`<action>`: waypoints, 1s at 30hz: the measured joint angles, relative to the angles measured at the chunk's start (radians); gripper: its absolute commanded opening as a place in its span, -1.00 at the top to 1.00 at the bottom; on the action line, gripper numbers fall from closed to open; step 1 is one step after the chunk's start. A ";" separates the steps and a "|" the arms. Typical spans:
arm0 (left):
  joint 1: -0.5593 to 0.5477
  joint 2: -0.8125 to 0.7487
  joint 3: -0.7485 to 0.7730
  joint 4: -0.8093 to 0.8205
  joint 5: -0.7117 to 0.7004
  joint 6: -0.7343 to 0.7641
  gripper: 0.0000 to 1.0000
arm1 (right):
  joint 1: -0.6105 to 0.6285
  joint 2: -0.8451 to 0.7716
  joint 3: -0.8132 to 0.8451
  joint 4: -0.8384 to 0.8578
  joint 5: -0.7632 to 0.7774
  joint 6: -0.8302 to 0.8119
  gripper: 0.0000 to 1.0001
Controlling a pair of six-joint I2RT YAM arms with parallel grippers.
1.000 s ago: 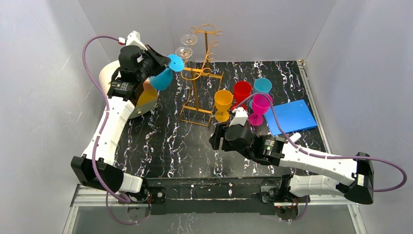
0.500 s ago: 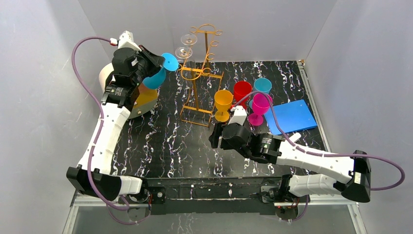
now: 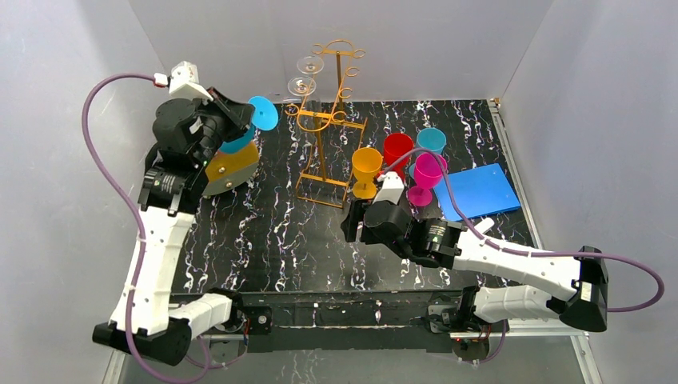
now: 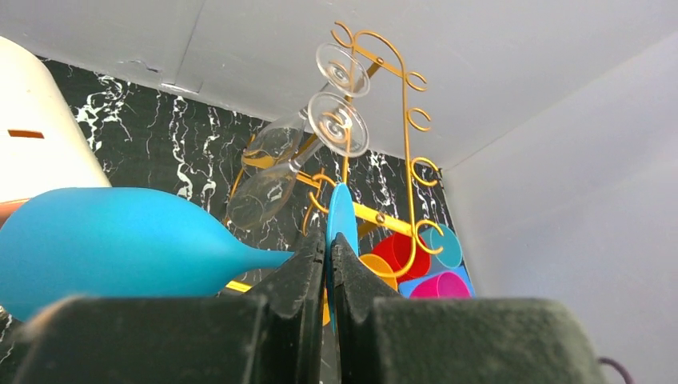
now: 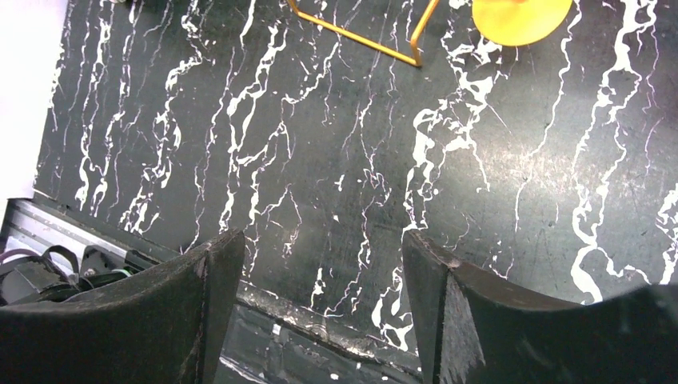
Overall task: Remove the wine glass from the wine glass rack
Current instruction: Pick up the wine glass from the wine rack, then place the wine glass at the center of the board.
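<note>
The golden wire wine glass rack [image 3: 332,120] stands at the back of the table. Two clear wine glasses [image 3: 304,76] hang upside down from its left side. My left gripper [image 3: 242,122] is shut on the round foot of a blue wine glass [image 3: 262,113], held in the air left of the rack and apart from it. In the left wrist view the blue bowl [image 4: 104,240] lies to the left, my left gripper [image 4: 329,248] pinches the foot edge-on, and the rack [image 4: 408,144] with the clear glasses [image 4: 340,124] is beyond. My right gripper [image 3: 349,224] is open and empty, low over the table [image 5: 320,264].
A cream-and-orange cylindrical box [image 3: 228,164] lies under my left arm. Yellow [image 3: 366,168], red [image 3: 396,150], teal [image 3: 431,141] and magenta [image 3: 427,172] goblets stand right of the rack. A blue flat board [image 3: 480,190] lies at the right. The yellow goblet's foot [image 5: 521,16] shows in the right wrist view.
My left arm has swung left, up and toward the front with the blue wine glass, drawing its foot away from the rack's scroll. The right arm has hardly moved.
</note>
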 measured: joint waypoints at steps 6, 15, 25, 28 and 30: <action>0.000 -0.114 -0.073 -0.048 0.075 0.024 1.00 | -0.008 -0.028 0.000 0.024 0.011 -0.016 -0.64; 0.000 -0.143 -0.122 -0.148 0.251 0.076 1.00 | -0.055 -0.151 0.013 0.042 0.070 -0.080 -0.76; -0.008 -0.177 -0.391 -0.139 0.590 0.073 1.00 | -0.259 -0.110 0.016 0.110 -0.245 -0.109 -0.87; -0.023 -0.231 -0.457 -0.086 0.709 0.055 1.00 | -0.365 -0.111 -0.053 0.253 -0.499 -0.089 -0.88; -0.048 -0.245 -0.506 -0.002 0.767 0.016 1.00 | -0.397 -0.114 -0.108 0.354 -0.647 -0.052 -0.88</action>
